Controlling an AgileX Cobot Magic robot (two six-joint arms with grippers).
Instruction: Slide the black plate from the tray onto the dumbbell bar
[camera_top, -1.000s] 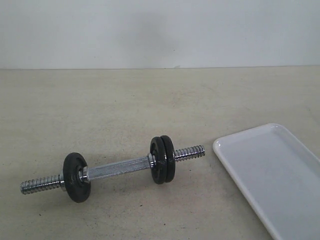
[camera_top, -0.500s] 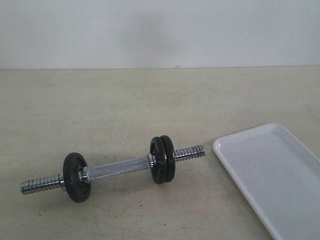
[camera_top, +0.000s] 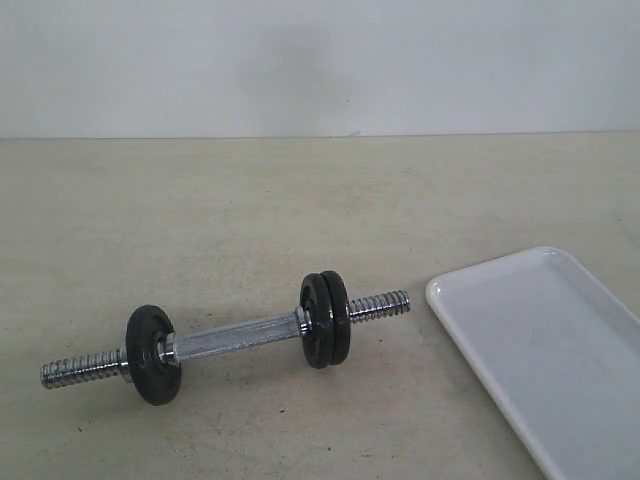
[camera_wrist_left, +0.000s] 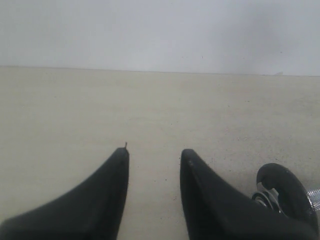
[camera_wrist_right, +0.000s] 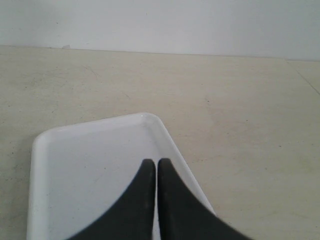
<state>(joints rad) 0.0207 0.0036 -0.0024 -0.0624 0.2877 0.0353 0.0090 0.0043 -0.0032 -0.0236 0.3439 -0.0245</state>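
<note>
Clearly, the dumbbell bar (camera_top: 235, 336) lay flat on the beige worktop (camera_top: 300, 200), and its right threaded end (camera_top: 381, 304) pointed toward the near corner of the tray (camera_top: 478, 272). This end was near the rim but apart from it. A single black disc (camera_top: 153, 341) sat upright on the bar close to the left threaded end (camera_top: 80, 370). A pair of black discs (camera_top: 316, 322) stood upright on the right side, pressed one against the other. The black plate (camera_top: 339, 318) was on the bar: I took it for the outer disc of the pair, on the tray side, though all three discs looked alike. The tray rested on the worktop at the right, cut by the edge of the exterior view, and the part in view showed only its glossy white surface.

In the left wrist view the left pincer (camera_wrist_left: 154, 154) was spread, with bare worktop showing in the wide gap between its two dark fingers (camera_wrist_left: 110, 200). It held nothing. Just beside one finger the single disc and a piece of chrome of the bar were seen.

In the right wrist view the right pincer (camera_wrist_right: 154, 162) was pressed together, with only a thin line between the fingers and nothing pinched. Its tips stood in front of the white floor of the tray, beside one long rim. Whether they touched the tray, I could not tell.
</note>
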